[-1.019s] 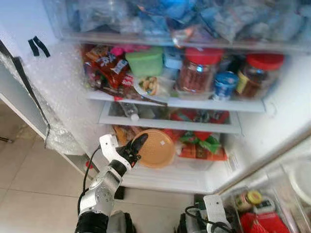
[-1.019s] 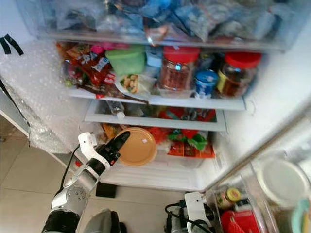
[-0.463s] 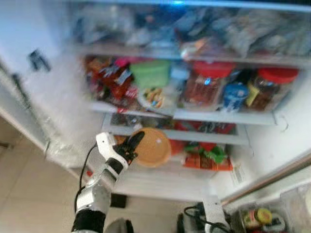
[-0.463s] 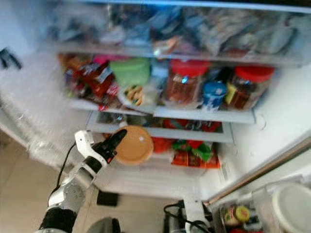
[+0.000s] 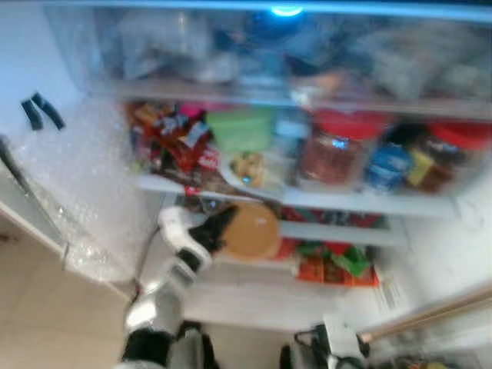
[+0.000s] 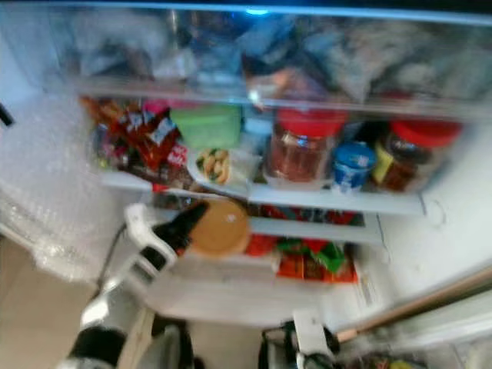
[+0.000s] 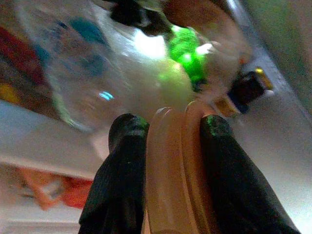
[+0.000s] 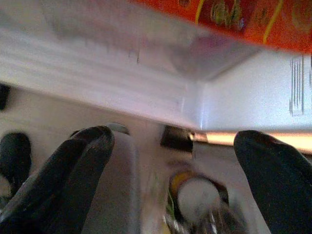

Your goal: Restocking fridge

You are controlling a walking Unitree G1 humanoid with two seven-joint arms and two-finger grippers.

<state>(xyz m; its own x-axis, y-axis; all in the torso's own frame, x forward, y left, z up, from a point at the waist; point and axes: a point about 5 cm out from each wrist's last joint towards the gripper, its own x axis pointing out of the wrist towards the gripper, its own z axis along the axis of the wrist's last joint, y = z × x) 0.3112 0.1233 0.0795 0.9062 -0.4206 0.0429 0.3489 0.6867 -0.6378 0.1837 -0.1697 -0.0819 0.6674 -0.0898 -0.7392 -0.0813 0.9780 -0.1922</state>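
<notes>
Looking into the open fridge [image 5: 77,165], we see the left gripper [image 5: 217,224] raised in front of the shelves, its two black fingers [image 7: 122,185] clamped on a flat, round orange-brown lid [image 5: 250,229]. In the left wrist view we see the lid edge-on between the fingers, which press against its two faces with only the lid's thickness between them. From the head views, the lid sits just below the middle shelf [image 5: 307,198], in front of the drawer front [image 5: 338,231] and above the red and green packets [image 5: 338,261] on the lower level.

On the middle shelf we make out, from the robot's left to right: red snack bags [image 5: 173,142], a green tub [image 5: 240,129], a packet with food [image 5: 250,167] pictured on it, a red-lidded jar [image 5: 334,150], a blue can [image 5: 387,165] and a second red-lidded jar [image 5: 453,154]. Above them runs a clear bin [image 5: 269,54] holding blurred bags. Bubble wrap [image 5: 84,200] covers the fridge wall on the robot's left, with two black tape strips [image 5: 40,113] higher up.

The right gripper [image 8: 165,175] hangs low, its fingers [image 8: 73,165] spread wide apart and closed on nothing. Between them, in the right wrist view, we see a white edge of the fridge, an orange packet [image 8: 234,14] above it, and a blurred yellow-capped container [image 8: 195,192] below. All views are motion-blurred, so we cannot read any labels.
</notes>
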